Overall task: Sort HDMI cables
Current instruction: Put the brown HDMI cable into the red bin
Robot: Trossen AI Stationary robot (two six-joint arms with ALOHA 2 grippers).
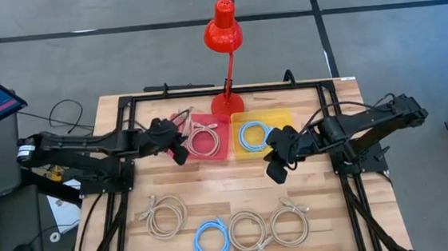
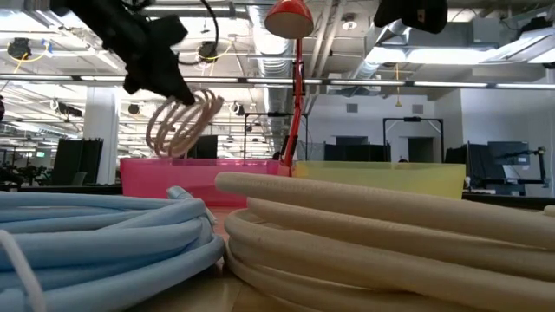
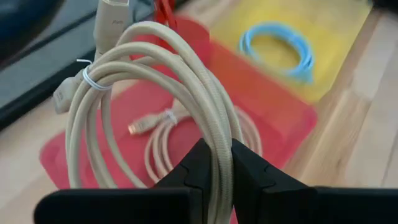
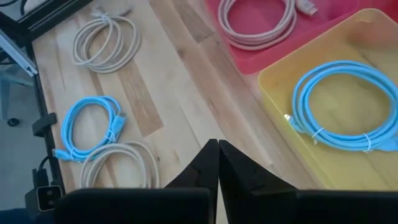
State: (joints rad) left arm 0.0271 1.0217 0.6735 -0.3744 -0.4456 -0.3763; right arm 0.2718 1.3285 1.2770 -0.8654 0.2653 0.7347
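My left gripper is shut on a beige HDMI cable coil and holds it over the red tray. The low view shows this coil in the air above the tray. A second beige coil lies in the red tray. A light blue coil lies in the yellow tray. My right gripper is shut and empty, above the table just in front of the yellow tray. Three beige coils and one light blue coil lie on the table near its front edge. My left gripper pinches the bundled strands of the beige coil's ring between its two fingers, at one side of the ring. The fingers lie across the strands. The coil is lifted clear, its ring tilted on edge above the red tray, with the tied part and plugs away from the fingers.
A red desk lamp stands with its base at the back between the two trays. In the low view, a light blue coil and a beige coil lie close in front of the camera. Bare wood lies between the trays and the front coils.
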